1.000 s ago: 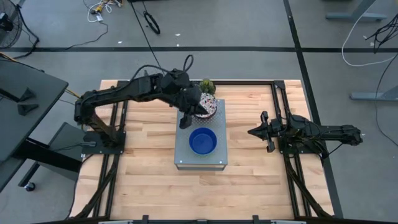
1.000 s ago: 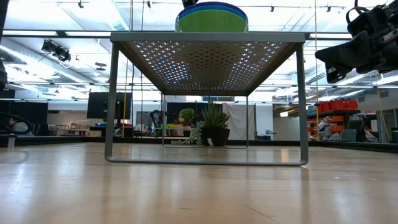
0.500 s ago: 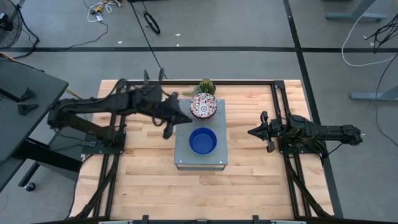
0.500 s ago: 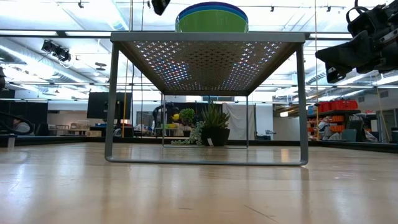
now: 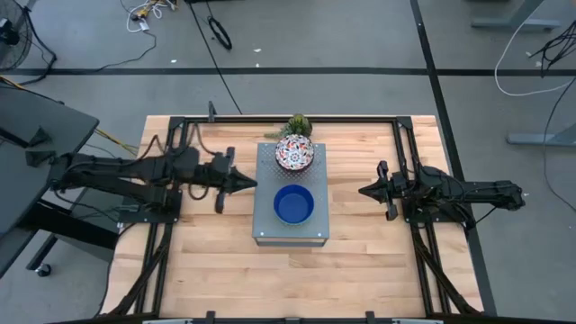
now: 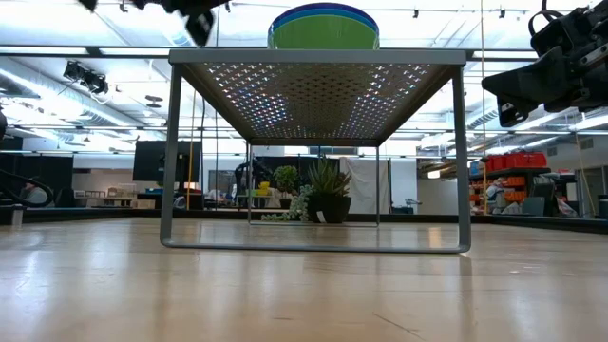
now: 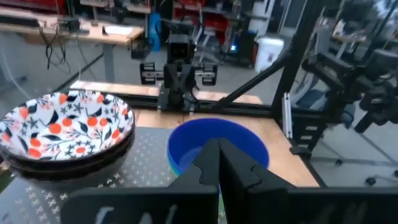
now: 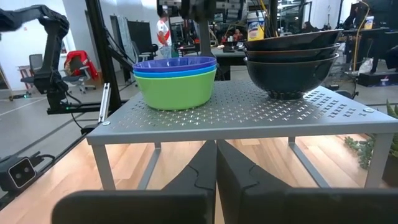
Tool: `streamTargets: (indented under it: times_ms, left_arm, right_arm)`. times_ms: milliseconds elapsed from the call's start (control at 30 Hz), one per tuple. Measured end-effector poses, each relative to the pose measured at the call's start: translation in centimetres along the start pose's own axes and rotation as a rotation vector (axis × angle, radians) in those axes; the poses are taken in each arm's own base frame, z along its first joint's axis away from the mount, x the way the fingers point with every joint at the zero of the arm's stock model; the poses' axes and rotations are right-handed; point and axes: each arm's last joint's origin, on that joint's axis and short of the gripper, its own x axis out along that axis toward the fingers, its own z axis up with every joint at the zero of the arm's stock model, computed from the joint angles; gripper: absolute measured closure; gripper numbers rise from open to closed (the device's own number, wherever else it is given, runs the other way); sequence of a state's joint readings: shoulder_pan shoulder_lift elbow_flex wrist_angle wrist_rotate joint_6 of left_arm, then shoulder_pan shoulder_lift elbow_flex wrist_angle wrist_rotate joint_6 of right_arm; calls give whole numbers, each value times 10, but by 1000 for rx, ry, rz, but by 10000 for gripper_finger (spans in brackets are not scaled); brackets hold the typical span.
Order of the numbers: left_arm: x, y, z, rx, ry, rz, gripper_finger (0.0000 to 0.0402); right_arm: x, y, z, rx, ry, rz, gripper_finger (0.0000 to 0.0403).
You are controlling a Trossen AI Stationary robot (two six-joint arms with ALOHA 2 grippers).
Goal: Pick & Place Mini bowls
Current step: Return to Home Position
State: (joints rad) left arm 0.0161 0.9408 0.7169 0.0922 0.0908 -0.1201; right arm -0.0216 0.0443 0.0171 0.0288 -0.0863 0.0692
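Bowls [image 5: 294, 154] stand stacked on the shelf [image 5: 270, 225]; left claw [image 5: 249, 183], fingers together, has drawn back off it, so placing looks done. Right claw [image 5: 363, 191], likewise together, waits aside.

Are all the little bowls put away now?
Looks done: the patterned bowl stack and the blue-over-green stack sit on the grey shelf. Nothing in hand: the left gripper and right gripper are shut, empty, either side of it. Left: probably just parking the arms.

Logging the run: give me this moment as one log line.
left gripper: shut, empty, left of shelf | right gripper: shut, empty, right of shelf | patterned bowl stack, blue-topped bowl stack: on shelf
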Motion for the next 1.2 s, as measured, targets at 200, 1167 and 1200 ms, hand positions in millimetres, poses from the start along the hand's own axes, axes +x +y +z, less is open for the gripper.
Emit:
streamTargets:
  times_ms: [200,1167,1200]
  left_arm:
    - [-17,-1,-28,9,-79,-23,401]
    - [-76,3,-123,61,-217,-75,400]
    - [-76,3,-125,62,-219,-81,400]
  right_arm:
    - [0,0,0,0,0,0,392]
    - [0,0,0,0,0,0,392]
    - [0,0,0,0,0,0,392]
